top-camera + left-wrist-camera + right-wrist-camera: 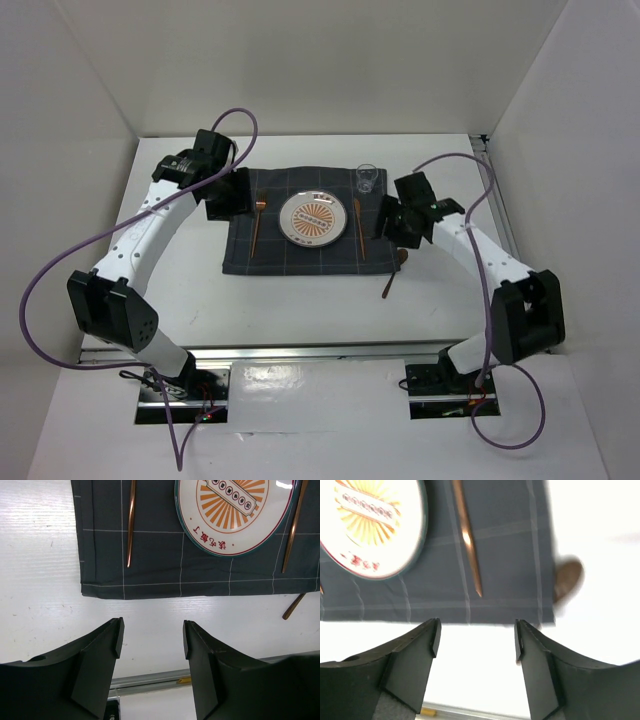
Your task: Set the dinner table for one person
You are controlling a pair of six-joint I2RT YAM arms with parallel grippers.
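The white dinner table [190, 290] carries a dark grey checked cloth [300, 250]. On the cloth lie a white plate with an orange sunburst [313, 219], a slim copper utensil [257, 230] to its left and another [358, 228] to its right. A clear glass [367, 179] stands at the cloth's far right corner. A copper spoon [393, 272] lies on the bare table just off the cloth's right edge. My left gripper [228, 195] is open and empty over the cloth's left edge. My right gripper [384, 220] is open and empty over the cloth's right edge.
White walls enclose the table on three sides. A metal rail [150, 682] runs along the near edge. In the left wrist view the cloth [150, 560], plate [232, 510] and spoon handle [293, 606] show; in the right wrist view the plate [367, 522] and spoon bowl [568, 577].
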